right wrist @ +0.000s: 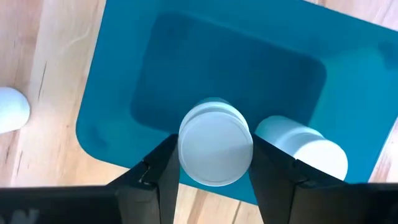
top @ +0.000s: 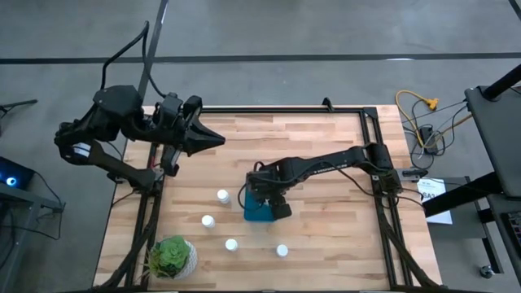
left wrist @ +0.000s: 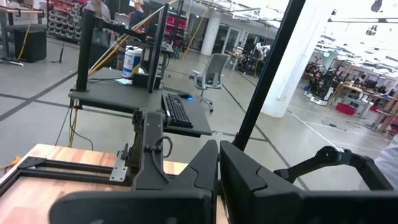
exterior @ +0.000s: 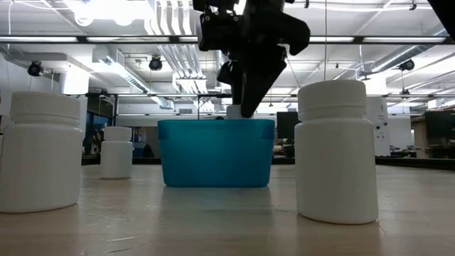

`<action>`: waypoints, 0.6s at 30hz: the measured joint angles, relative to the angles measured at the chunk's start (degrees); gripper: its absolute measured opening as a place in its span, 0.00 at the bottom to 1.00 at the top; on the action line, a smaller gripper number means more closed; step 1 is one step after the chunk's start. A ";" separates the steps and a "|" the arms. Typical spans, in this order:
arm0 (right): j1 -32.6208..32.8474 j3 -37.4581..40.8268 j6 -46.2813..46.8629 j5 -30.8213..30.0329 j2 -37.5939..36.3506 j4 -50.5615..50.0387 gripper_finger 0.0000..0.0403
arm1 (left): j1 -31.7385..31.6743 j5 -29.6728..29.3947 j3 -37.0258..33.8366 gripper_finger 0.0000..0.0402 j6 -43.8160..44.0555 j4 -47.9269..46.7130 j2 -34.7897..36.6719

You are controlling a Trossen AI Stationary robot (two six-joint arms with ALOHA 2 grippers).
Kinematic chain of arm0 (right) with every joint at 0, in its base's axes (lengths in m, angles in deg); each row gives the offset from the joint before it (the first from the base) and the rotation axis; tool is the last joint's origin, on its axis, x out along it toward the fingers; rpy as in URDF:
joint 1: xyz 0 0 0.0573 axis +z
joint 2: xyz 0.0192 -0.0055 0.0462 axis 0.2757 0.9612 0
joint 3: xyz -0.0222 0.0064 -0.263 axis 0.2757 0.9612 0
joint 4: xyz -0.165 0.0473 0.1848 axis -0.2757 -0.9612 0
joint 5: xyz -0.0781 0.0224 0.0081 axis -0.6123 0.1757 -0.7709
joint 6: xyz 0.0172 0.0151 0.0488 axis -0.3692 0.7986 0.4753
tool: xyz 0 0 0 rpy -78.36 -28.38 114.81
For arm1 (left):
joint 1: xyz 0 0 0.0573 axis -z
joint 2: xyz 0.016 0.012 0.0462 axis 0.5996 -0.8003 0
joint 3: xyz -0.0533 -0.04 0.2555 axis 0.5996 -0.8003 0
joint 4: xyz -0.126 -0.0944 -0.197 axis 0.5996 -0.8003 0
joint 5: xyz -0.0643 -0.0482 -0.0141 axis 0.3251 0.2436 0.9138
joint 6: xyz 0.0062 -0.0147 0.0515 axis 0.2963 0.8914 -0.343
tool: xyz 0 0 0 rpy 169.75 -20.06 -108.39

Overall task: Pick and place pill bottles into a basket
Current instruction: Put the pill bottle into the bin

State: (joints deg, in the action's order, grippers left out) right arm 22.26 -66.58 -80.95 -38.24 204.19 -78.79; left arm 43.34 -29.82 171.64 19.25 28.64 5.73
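Pale butcher-block wooden counter, framed in black rail, beneath an open workshop hall. Centre stage, small teal-blue rectangular plastic basket with rounded corners and smooth, slightly glossy walls. Directly above the basket, right claw clamped on a small white cylindrical plastic pill bottle, round flat cap facing the wrist camera, dark angular fingers pressing either side. Already inside the basket, standing upright, a second white bottle.

Outside the basket on the bare wood, four more white bottles: one just beside it, three near it toward the potted green plant in a round white pot, among them and.

Well away from the basket at the counter's far corner, left claw parked, fingers together, empty.

Risks, as judged: held bottle seemingly close to the basket's near wall, so a release could clip the rim and tip out; smooth hard plastic likely to bounce or roll off the bottle standing within; a slick cylinder prone to slipping in a partial grip.
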 joint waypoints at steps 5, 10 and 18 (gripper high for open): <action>-0.46 0.29 -1.29 0.69 0.00 1.27 0.36 | 0.00 0.00 0.00 0.00 0.00 0.22 0.04; -1.49 1.14 -1.32 1.07 0.00 1.75 0.36 | 0.00 0.00 0.00 0.00 0.00 0.63 -0.11; -2.24 3.03 -1.30 1.79 0.00 2.05 0.36 | 0.00 0.00 -0.02 0.00 0.00 0.82 -0.13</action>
State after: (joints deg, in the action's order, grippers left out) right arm 20.02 -63.56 -82.25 -36.45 204.19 -76.74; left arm 43.34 -29.82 171.62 19.25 29.46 5.60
